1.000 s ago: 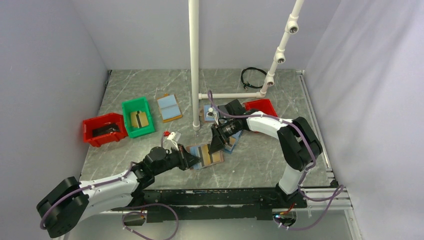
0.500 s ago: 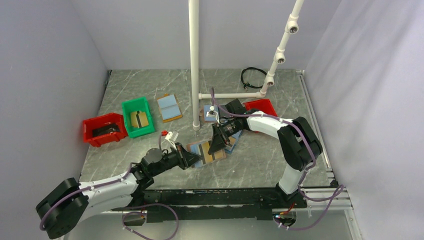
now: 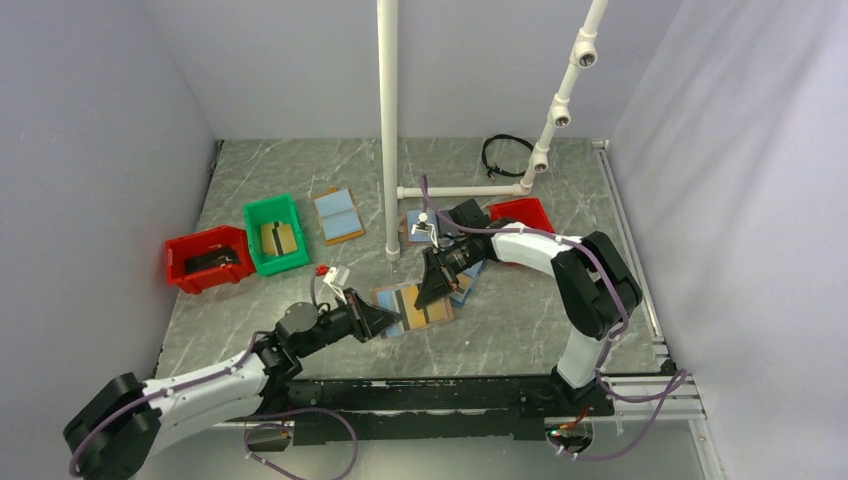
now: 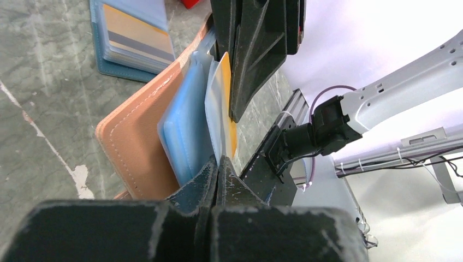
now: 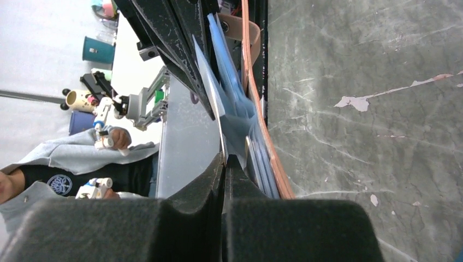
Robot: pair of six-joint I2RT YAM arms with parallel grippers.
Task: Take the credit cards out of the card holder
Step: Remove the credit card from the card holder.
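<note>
Tan-rimmed, the card holder (image 3: 412,308) is held up between my tools, my left gripper (image 4: 217,164) clamping its near clear sleeve and my right gripper (image 5: 225,159) pinching a thin leaf opposite, so I am judging the credit cards (image 3: 404,303) not yet out.

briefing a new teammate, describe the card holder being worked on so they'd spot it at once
Find the tall white pole at the middle of the table; the card holder is held up open just in front of its foot. Unlike the blue-paged holder farther back, it shows a gold card with a dark stripe.
</note>
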